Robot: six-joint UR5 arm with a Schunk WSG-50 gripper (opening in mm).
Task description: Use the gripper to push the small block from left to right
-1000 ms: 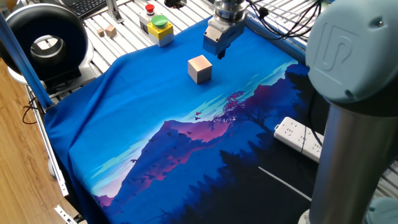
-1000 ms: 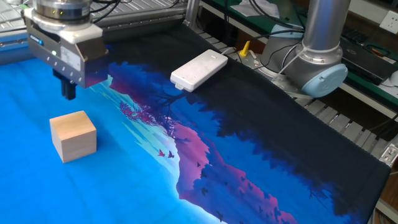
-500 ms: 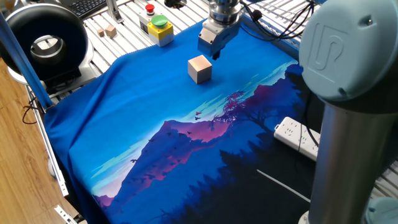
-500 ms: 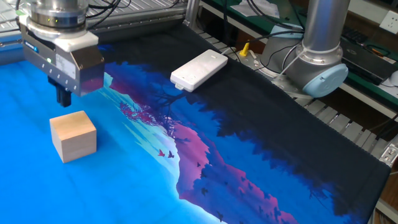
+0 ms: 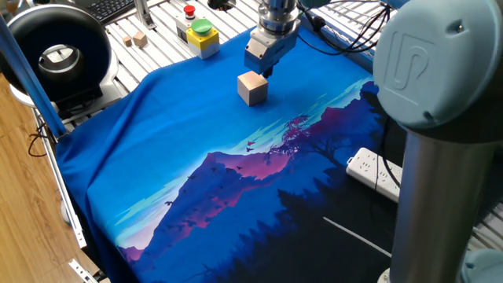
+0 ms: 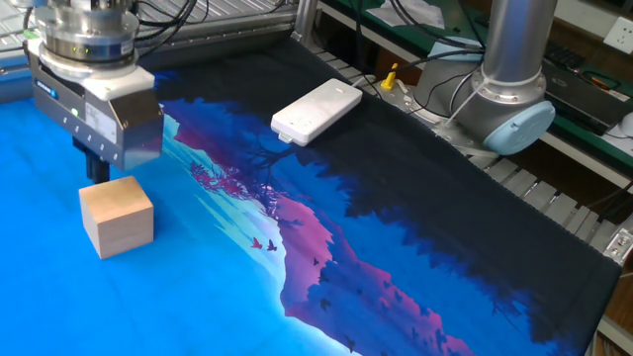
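The small block [image 5: 252,86] is a light tan wooden cube on the blue printed cloth [image 5: 181,157]. It also shows in the other fixed view [image 6: 116,215]. My gripper [image 5: 262,71] hangs just behind the block, very close to its far side, with the dark fingers together and holding nothing. In the other fixed view the gripper [image 6: 97,168] stands right at the block's far top edge. I cannot tell whether it touches the block.
A white power strip [image 5: 377,174] lies on the dark part of the cloth, also seen in the other view [image 6: 316,111]. A yellow button box [image 5: 199,34], two tiny wooden cubes [image 5: 138,38] and a black ring lamp [image 5: 55,55] sit beyond the cloth. The arm's base [image 6: 499,99] stands at the right.
My gripper has moved down and sideways toward the block and now stands right behind it. The block has not moved.
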